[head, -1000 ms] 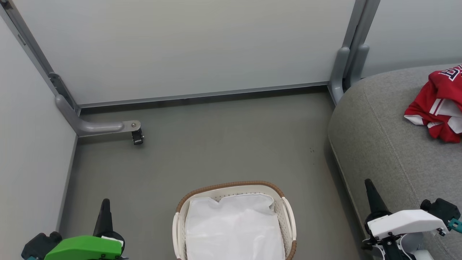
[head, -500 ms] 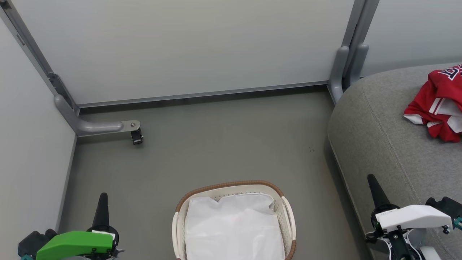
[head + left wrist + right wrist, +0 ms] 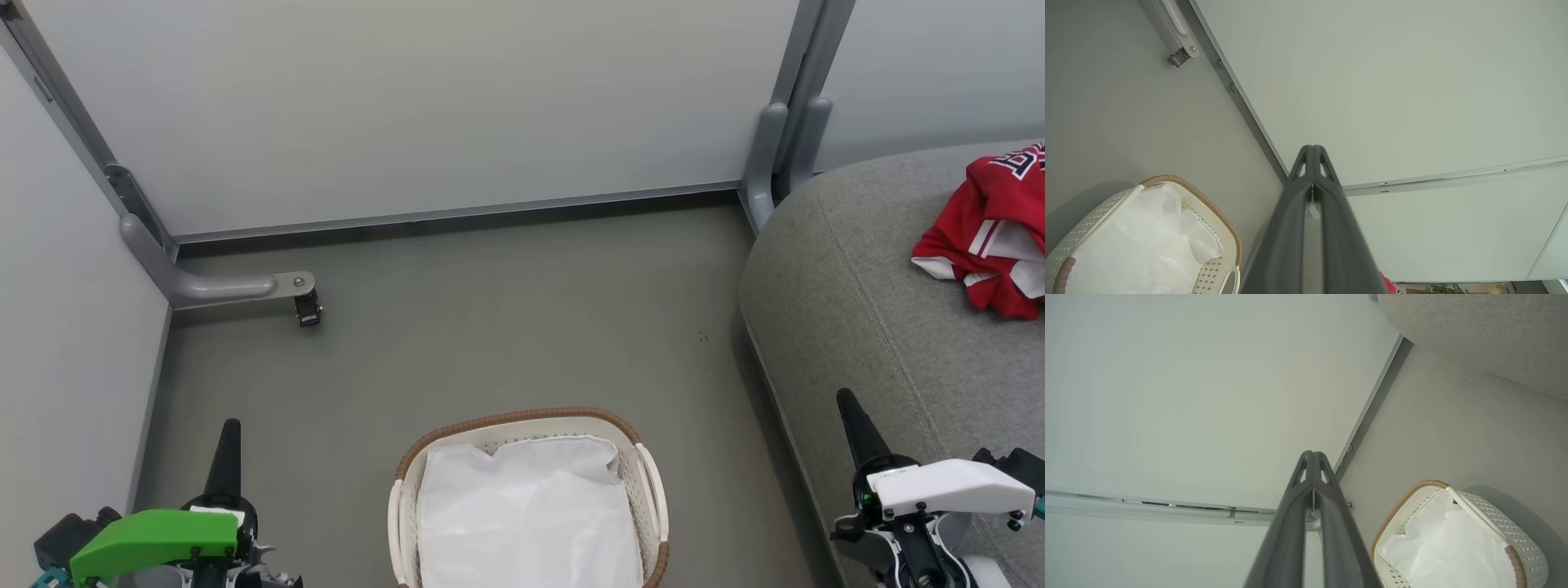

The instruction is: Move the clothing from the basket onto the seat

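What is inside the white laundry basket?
A plain white sheet lies inside the basket, covering almost all of its inside. Whatever may lie under the sheet is hidden.

We see soft, even brightness, sharp focus, bowed wrist-view edges, faint shadow beside the oval white perforated basket (image 3: 1523,535).
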Controlling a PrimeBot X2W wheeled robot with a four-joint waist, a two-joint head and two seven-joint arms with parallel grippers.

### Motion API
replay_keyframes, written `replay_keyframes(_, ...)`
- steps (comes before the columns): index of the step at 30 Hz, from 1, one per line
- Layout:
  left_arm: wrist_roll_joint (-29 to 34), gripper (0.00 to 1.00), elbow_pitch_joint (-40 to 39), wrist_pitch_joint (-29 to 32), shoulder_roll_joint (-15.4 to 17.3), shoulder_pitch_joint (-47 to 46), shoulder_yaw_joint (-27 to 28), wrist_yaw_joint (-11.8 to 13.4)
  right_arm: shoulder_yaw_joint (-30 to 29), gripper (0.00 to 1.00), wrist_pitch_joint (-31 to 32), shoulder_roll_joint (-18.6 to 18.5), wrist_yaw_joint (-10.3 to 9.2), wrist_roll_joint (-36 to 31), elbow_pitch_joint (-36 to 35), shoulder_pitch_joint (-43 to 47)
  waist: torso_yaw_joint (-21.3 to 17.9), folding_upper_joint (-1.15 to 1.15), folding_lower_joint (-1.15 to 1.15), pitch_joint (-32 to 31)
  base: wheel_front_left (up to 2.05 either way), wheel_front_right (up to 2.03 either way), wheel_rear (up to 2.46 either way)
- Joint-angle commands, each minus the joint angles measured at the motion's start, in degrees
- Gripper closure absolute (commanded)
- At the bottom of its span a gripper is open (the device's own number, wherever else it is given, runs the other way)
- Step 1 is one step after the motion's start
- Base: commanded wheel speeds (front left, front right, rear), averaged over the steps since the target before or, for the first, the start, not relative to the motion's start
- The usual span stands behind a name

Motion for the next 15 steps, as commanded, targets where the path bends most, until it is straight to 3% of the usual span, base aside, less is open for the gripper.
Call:
replay_keyframes(1,-1.6,1.00,-0.6,0.5,0.1,-1.5,0.5,-0.5,-0.4,1.00,0.5,-0.4,-0.04,1.5,-0.6,-1.2,0.0,0.00,0.00,0.0,0.00,0.00,0.00)
replay_keyframes(15,-7.3,1.00,-0.7,2.2,0.1,-2.6,1.2,-0.9,-1.5,1.00,2.3,-0.4,-0.04,7.5,-0.8,-1.4,-0.2,0.00,0.00,0.1,0.00,0.00,0.00)
